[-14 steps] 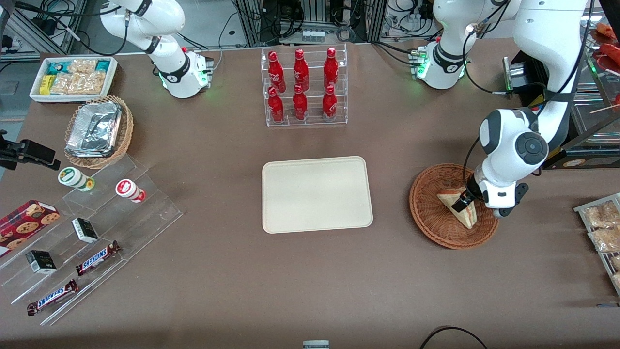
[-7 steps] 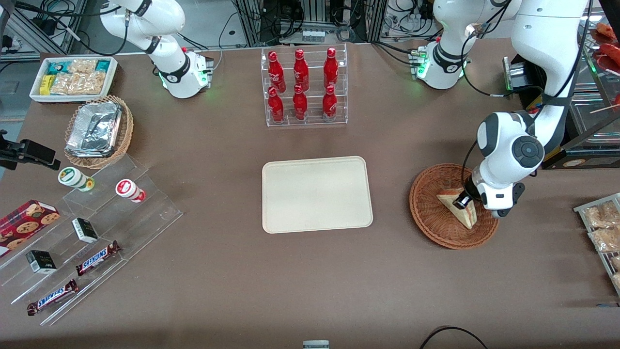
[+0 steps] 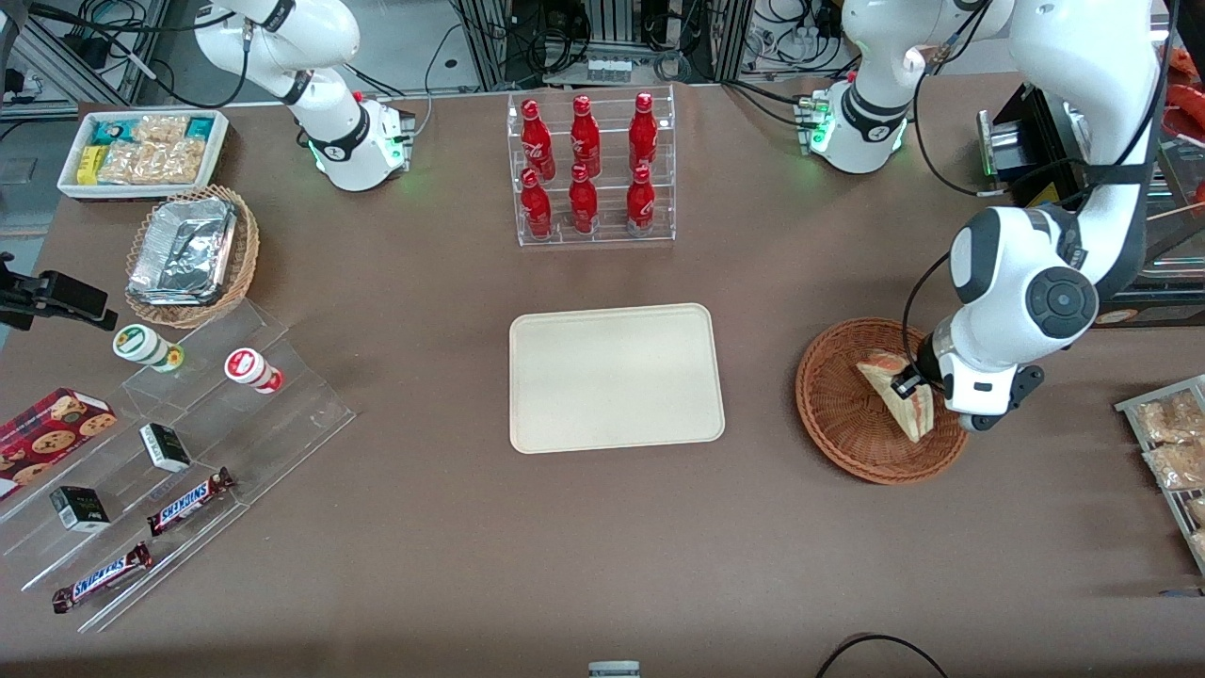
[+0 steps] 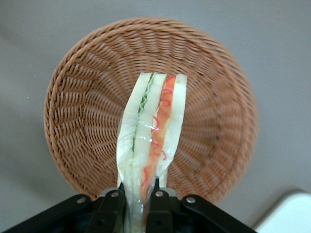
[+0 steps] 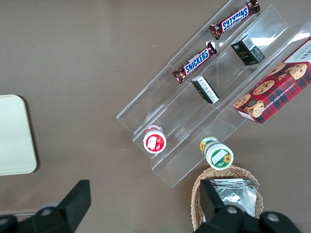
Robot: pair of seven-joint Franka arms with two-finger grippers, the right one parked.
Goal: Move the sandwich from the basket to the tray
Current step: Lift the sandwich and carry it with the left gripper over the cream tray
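The clear-wrapped sandwich [image 3: 899,394] [image 4: 151,131] hangs over the reddish-brown wicker basket [image 3: 847,414] [image 4: 87,92], lifted off its floor, cut edge with red, orange and green layers showing. My left gripper [image 3: 913,384] [image 4: 137,206] is shut on the sandwich's narrow end, one black finger on each side of the bread. The cream tray [image 3: 617,377] lies flat in the table's middle, toward the parked arm's end from the basket, with nothing on it; a corner of the tray [image 4: 286,216] shows in the wrist view.
A clear rack of red bottles [image 3: 588,169] stands farther from the front camera than the tray. Snack packets [image 3: 1172,443] lie at the working arm's table edge. A stepped acrylic display with candy bars [image 3: 179,443] and a foil-filled tan basket [image 3: 188,254] sit toward the parked arm's end.
The gripper has risen with the sandwich in it, lifting the wedge up off the basket floor. The wrist has turned slightly.
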